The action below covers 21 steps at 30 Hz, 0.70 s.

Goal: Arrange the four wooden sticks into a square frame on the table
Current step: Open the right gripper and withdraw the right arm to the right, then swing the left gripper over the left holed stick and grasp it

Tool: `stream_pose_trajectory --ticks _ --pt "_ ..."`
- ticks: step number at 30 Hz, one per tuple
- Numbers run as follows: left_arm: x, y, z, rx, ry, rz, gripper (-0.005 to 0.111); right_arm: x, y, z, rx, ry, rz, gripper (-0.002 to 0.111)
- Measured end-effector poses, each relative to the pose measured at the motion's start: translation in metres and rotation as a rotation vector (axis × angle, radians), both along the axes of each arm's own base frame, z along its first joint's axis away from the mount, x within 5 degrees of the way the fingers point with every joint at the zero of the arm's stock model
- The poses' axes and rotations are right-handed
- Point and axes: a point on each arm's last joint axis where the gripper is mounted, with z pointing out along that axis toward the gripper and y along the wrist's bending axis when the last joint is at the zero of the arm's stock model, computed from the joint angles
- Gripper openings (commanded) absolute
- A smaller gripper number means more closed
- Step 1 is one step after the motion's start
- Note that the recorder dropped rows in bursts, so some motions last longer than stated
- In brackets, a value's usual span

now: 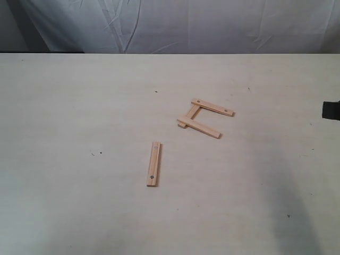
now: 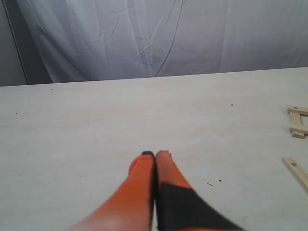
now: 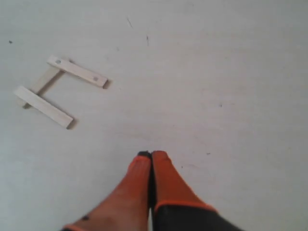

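Three pale wooden sticks form an open U on the table [image 1: 79, 117]: a holed stick [image 1: 212, 107] at the back, a plain stick [image 1: 200, 127] in front, and a short-looking one [image 1: 192, 112] joining their left ends. The same U shows in the right wrist view [image 3: 77, 71], and at the edge of the left wrist view [image 2: 297, 121]. The fourth stick [image 1: 153, 164], with a dark hole near its near end, lies alone to the front left [image 2: 297, 170]. My left gripper [image 2: 154, 155] is shut and empty, well away from the sticks. My right gripper [image 3: 151, 154] is shut and empty too.
A wrinkled white cloth [image 1: 175, 24] hangs behind the table's far edge. A dark part of the right arm [image 1: 331, 110] pokes in at the right edge of the exterior view. Tiny dark specks [image 1: 96, 154] dot the tabletop.
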Motion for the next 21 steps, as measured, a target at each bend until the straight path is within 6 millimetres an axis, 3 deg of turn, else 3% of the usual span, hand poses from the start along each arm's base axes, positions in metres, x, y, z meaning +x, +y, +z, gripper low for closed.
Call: stream_pose_trajectory --ticks 8,13,21 --pt "0.0 0.001 0.001 0.033 -0.008 0.002 0.0 -0.02 -0.003 0.018 0.007 -0.179 -0.007 -0.001" --pt "0.001 0.0 0.01 0.027 -0.112 -0.004 0.0 -0.03 -0.004 0.026 0.001 -0.237 -0.005 -0.001" --pt "0.0 -0.001 0.029 -0.058 -0.32 -0.009 0.0 -0.034 -0.005 0.014 -0.008 -0.235 -0.005 -0.001"
